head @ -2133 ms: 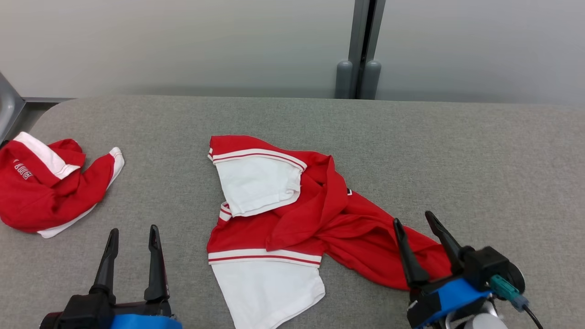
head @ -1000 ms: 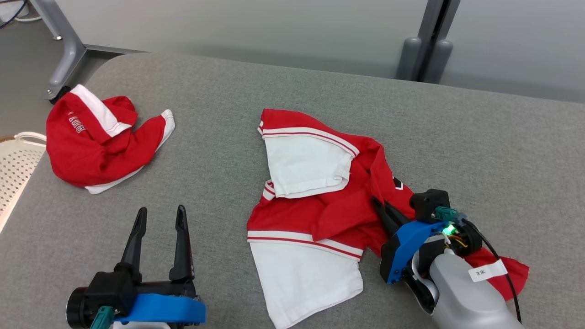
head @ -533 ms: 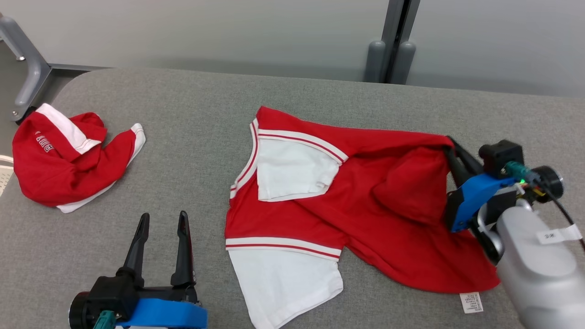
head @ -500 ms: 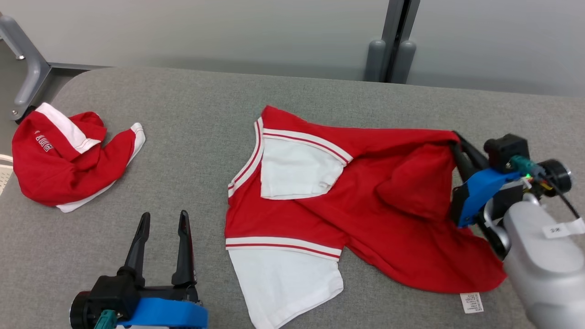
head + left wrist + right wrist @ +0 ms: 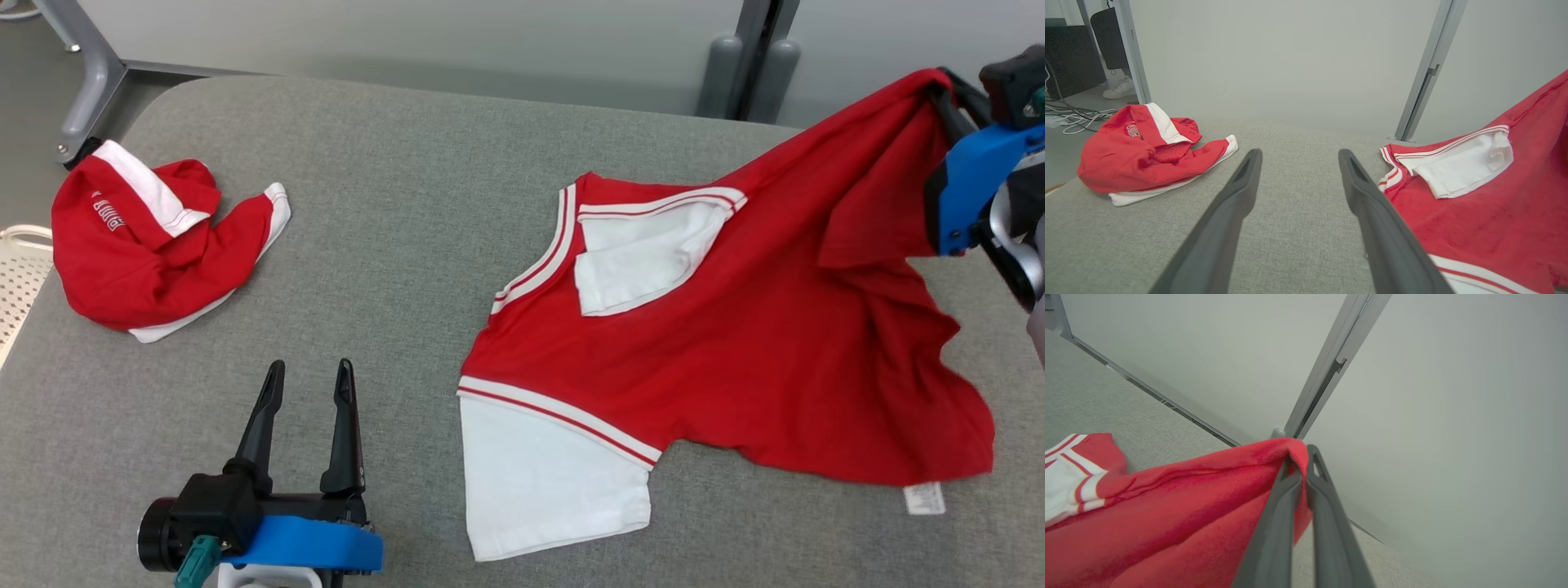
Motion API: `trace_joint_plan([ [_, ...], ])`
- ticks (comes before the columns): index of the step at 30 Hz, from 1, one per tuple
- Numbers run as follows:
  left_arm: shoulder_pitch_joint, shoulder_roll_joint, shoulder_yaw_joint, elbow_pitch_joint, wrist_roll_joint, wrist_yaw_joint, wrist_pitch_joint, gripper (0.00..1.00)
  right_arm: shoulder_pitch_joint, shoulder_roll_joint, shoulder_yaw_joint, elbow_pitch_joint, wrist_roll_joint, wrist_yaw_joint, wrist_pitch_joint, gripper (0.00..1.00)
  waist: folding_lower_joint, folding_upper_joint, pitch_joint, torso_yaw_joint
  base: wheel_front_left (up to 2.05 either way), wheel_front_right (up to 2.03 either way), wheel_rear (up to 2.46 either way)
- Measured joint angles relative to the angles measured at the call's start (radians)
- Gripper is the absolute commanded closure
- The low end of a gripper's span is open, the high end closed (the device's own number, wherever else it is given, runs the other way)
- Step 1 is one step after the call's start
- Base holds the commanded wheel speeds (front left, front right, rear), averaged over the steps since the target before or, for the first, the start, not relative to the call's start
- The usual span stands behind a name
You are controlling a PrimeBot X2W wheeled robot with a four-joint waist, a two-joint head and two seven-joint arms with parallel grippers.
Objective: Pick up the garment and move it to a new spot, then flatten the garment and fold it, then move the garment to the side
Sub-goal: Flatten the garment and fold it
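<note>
— Where did we have the red-and-white garment point(image 5: 735, 343)?
— Mostly flat on the grey table point(image 5: 392, 180), with one corner lifted and pinched tight in our right gripper point(image 5: 940, 80).
— And around it?
— Our left gripper point(image 5: 311, 369) stood wide open, holding nothing, near the white sleeve point(image 5: 547, 474). A crumpled red shirt point(image 5: 139, 245) lay well apart, at the table's left end.
</note>
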Motion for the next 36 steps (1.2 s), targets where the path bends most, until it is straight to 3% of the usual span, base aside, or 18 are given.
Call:
trace_joint_plan([
  [4,-0.014,0.0,-0.002,-0.001,-0.002,0.0,0.0,0.0,-0.057,-0.004,0.021,0.076,-0.024,0.0,0.002,1.0,0.0,0.0,0.022,0.012,0.0,0.0,0.0],
  [6,-0.017,0.0,-0.002,-0.004,-0.003,0.003,0.0,0.0,-0.071,-0.003,0.02,0.114,-0.03,0.0,-0.007,0.0,0.0001,0.0001,0.033,0.012,0.0,0.0,0.0],
  [15,-0.022,0.0,0.005,-0.004,0.005,0.009,0.0,0.0,-0.079,0.017,0.007,0.184,-0.021,0.0,-0.16,0.0,0.0001,0.0,0.036,-0.039,0.0,0.0,0.0],
  [21,-0.013,0.0,0.041,-0.003,0.025,0.0,0.0,0.0,0.004,0.024,-0.064,0.138,0.031,0.0,-0.25,0.0,-0.0001,0.0,0.007,-0.095,0.0,0.0,0.0],
  [26,0.013,0.0,0.063,-0.006,0.036,-0.001,0.0,0.0,0.12,0.062,-0.109,0.002,0.055,0.0,-0.258,0.0,-0.0001,0.0,-0.02,-0.136,0.0,0.0,0.0],
  [27,0.02,0.0,0.072,-0.007,0.037,-0.006,0.0,0.0,0.193,0.076,-0.151,-0.097,0.071,0.0,-0.259,0.0,-0.0001,0.0,-0.032,-0.156,0.0,0.0,0.0],
  [31,0.031,0.0,0.082,-0.007,0.046,-0.014,0.0,0.0,0.326,0.111,-0.211,-0.231,0.076,0.0,-0.26,0.0,-0.0002,-0.0001,-0.051,-0.182,0.0,0.0,0.0],
  [36,0.053,0.0,0.101,-0.011,0.054,-0.018,0.0,0.0,0.564,0.228,-0.3,-0.448,0.057,0.0,-0.261,0.0,-0.0002,-0.0001,-0.076,-0.221,0.0,0.0,0.0],
])
